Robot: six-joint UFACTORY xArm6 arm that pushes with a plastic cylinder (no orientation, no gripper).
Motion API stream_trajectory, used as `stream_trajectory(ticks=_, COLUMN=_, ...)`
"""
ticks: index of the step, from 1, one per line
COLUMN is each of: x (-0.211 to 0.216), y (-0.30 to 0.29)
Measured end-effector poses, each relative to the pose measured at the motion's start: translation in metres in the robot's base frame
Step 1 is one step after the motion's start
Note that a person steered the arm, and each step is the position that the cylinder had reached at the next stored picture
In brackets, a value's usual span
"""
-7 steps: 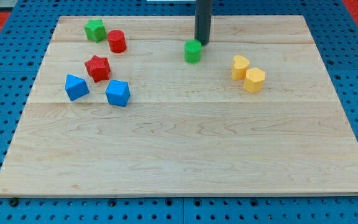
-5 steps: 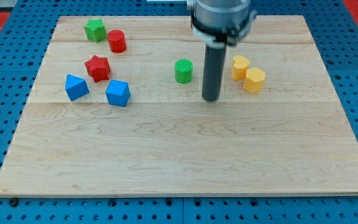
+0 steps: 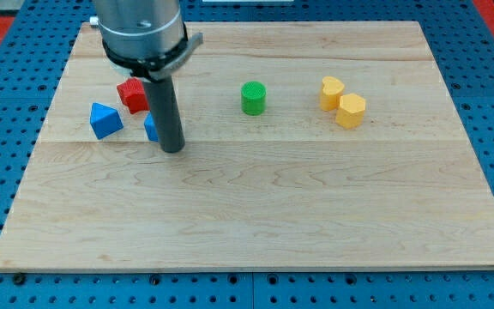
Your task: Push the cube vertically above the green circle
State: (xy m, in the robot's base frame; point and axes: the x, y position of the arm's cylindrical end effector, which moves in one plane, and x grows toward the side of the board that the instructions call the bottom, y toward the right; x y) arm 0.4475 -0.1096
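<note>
The green circle block (image 3: 253, 98) stands on the wooden board (image 3: 256, 206), just right of centre near the view's top. My tip (image 3: 171, 148) rests on the board at the left, right in front of the blue cube (image 3: 150, 127), which the rod mostly hides. A blue triangular block (image 3: 104, 119) lies to the cube's left. A red star block (image 3: 131, 94) sits just above them, partly hidden by the arm.
Two yellow blocks (image 3: 332, 92) (image 3: 351, 111) sit together at the right of the green circle. The arm's wide grey body (image 3: 141, 30) covers the board's top left, hiding whatever lies there. Blue pegboard surrounds the board.
The green circle was pushed down and left from its first spot. The rod then swept from the board's middle to the left, down by the blue cube. The arm now hides the green star and red cylinder.
</note>
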Motion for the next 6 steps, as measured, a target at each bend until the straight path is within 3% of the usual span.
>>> stream_trajectory(ticks=1, x=0.023, y=-0.049)
stream_trajectory(ticks=3, x=-0.057, y=0.043)
stream_trajectory(ticks=4, x=-0.033, y=0.039)
stream_trajectory(ticks=5, x=-0.026, y=-0.013)
stream_trajectory(ticks=6, x=-0.083, y=0.054)
